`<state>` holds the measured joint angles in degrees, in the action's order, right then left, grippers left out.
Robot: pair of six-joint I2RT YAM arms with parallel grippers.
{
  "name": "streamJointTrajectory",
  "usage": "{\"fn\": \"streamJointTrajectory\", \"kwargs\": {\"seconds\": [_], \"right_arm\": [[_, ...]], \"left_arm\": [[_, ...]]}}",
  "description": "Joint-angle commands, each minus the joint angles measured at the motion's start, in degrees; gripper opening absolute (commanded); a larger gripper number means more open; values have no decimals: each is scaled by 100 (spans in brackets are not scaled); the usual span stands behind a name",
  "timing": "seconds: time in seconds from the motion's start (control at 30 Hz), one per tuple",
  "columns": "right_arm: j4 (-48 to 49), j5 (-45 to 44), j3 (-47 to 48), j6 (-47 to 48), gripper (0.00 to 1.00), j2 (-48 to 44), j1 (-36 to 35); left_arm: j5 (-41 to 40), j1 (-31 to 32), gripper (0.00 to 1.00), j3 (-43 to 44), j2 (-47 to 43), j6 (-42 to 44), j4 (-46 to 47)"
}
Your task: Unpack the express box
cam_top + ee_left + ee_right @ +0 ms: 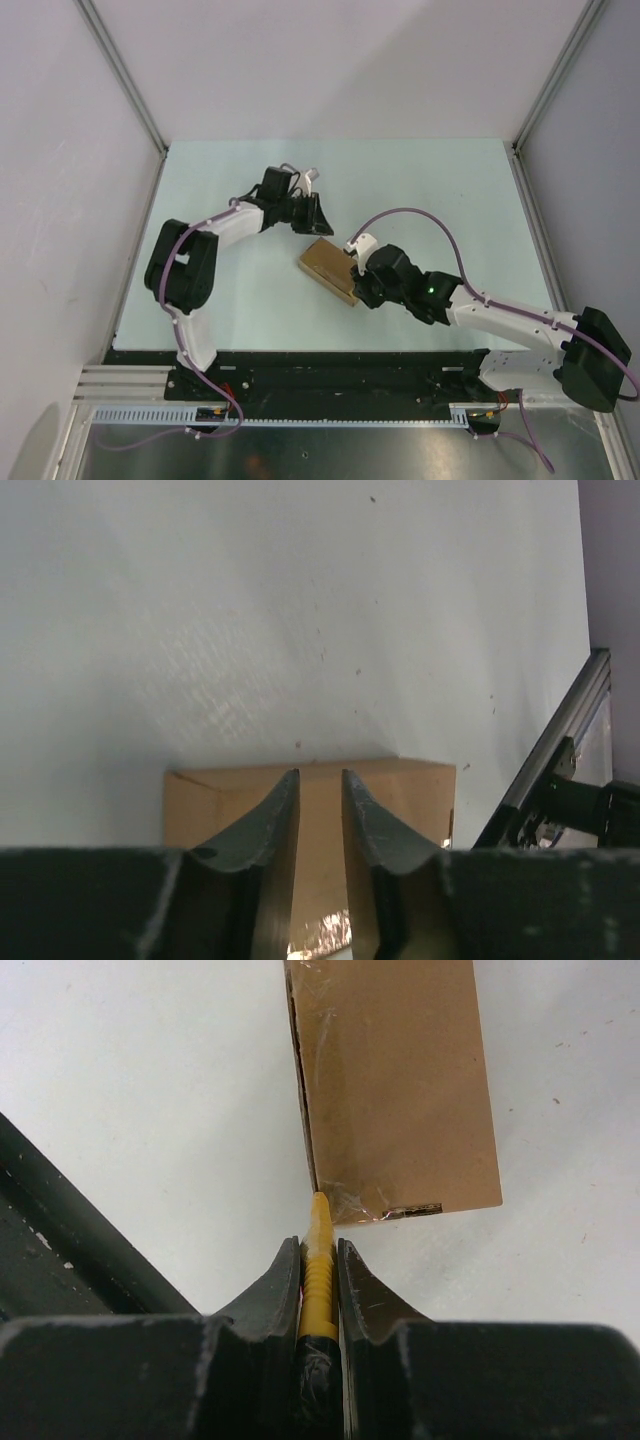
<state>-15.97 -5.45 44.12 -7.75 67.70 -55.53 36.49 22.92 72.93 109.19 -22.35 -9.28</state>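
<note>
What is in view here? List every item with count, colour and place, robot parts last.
express box: one, brown cardboard, flat on the table near its middle, between the two arms; clear tape shows at one end.
utility knife: one, yellow, clamped in the right arm's jaws, tip at a taped corner of the box.
table: one, pale green-white, under everything.
enclosure walls: pale grey panels at the back and both sides, with silver corner posts.
base plate: one, black, along the near edge.
cables: two, purple, one along each arm.
left arm: one, white and black, its jaws narrowly apart above the box, holding nothing.
right arm: one, white and black, its jaws shut on the knife.
</note>
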Motion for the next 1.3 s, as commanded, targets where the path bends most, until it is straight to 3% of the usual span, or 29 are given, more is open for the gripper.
{"fn": "streamJointTrajectory", "kwargs": {"seconds": [0.0, 0.33, 0.47, 0.67, 1.0, 1.27], "right_arm": [[146, 36, -8, 125, 0, -178, 103], [243, -193, 18, -7, 0, -371, 121], [129, -210, 184, -192, 0, -600, 148], [59, -291, 360, -385, 0, -838, 95], [-188, -158, 352, -684, 0, 76, -679], [155, -931, 273, -1105, 0, 472, -679]], "left_arm": [[437, 55, 25, -340, -740, 266, 102], [96, 477, 21, -1157, -636, 160, 93], [-414, 608, 18, -1272, -601, 345, 102], [-379, 626, 16, -1246, -477, 205, 102], [-353, 460, 26, -17, -987, -103, 102], [-669, 161, 30, 494, -364, -165, 102]]}}
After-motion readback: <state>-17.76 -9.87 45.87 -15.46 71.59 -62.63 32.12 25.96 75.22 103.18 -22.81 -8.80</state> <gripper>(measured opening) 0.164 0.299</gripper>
